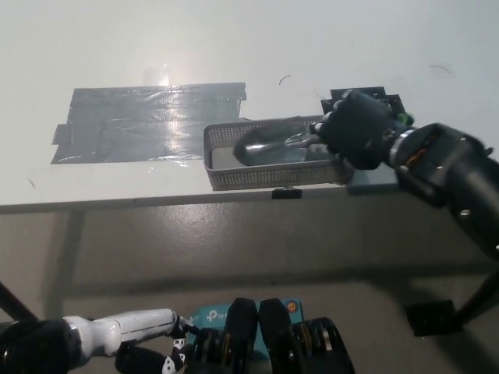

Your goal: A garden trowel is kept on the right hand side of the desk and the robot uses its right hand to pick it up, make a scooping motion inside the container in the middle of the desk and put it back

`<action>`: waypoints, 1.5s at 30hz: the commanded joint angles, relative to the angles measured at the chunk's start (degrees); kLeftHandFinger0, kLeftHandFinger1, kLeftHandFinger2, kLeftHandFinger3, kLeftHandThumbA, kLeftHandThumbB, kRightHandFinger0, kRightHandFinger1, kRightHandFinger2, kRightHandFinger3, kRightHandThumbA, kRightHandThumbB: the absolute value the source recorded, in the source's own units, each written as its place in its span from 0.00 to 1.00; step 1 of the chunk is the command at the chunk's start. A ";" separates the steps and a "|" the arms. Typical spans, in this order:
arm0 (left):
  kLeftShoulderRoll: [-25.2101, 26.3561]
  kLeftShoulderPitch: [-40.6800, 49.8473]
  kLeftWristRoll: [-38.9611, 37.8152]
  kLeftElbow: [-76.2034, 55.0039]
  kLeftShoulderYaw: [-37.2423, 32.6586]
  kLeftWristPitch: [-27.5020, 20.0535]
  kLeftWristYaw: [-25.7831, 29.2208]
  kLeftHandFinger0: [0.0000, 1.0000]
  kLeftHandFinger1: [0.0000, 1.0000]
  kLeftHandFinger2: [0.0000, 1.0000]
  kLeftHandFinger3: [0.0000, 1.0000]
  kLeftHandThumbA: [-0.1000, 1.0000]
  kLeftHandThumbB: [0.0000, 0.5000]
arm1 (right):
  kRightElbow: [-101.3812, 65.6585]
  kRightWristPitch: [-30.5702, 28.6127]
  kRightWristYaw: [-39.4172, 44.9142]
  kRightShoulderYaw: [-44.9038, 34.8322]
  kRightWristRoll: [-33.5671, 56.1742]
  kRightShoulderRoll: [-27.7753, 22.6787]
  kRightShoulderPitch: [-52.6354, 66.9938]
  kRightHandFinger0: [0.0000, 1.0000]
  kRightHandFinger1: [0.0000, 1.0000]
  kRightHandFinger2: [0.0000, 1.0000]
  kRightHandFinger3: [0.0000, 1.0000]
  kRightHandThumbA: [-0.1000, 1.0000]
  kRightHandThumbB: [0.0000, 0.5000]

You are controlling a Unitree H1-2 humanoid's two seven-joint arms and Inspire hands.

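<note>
The black right hand [360, 139] reaches over the container's [273, 178] right end, closed around the trowel [269, 144], whose blade lies inside. The white left hand [148, 331] rests well below the container; I cannot tell its grip. The teal box [204, 314] there has a partly hidden tp-link logo.

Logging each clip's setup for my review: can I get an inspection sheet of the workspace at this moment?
Surface: white desk, taped in places.
Job's things: grey metal garden trowel, blade inside the grey mesh basket.
Clutter: grey tape patch; black tape patch.
Hands: black right robot hand shut on the trowel; white left robot hand rests at lower left.
Cables: nothing seen.
Surroundings: grey floor, black flat object on it.
</note>
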 commanded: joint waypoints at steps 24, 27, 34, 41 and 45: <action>0.70 1.38 -0.09 0.91 -0.71 0.79 -0.68 1.00 1.00 0.97 1.00 1.00 0.96 | 1.43 8.76 16.93 -19.31 28.00 -0.71 -7.97 0.10 0.46 0.72 0.60 0.00 0.18; 0.94 1.76 0.44 1.22 -1.42 0.79 -0.28 1.00 1.00 0.96 1.00 1.00 0.99 | 0.51 9.68 18.83 -23.97 34.70 -0.42 -10.76 0.00 0.27 0.47 0.06 0.00 0.32; 0.77 2.82 0.04 1.55 -0.26 0.79 -0.50 1.00 1.00 1.00 1.00 1.00 0.96 | 0.34 11.55 18.25 -29.87 38.93 -0.62 -15.60 0.00 0.19 0.32 0.09 0.00 0.45; 1.73 3.54 -0.57 0.92 -0.49 0.79 0.94 1.00 1.00 0.97 1.00 1.00 0.96 | 5.41 11.34 13.94 -34.31 39.08 -5.73 -15.76 0.00 0.24 0.43 0.21 0.00 0.29; 1.50 4.14 -1.03 0.95 0.07 0.79 1.32 1.00 1.00 0.99 1.00 1.00 0.97 | 10.93 9.08 11.45 -33.92 38.55 -8.10 -14.96 0.00 0.21 0.34 0.12 0.00 0.36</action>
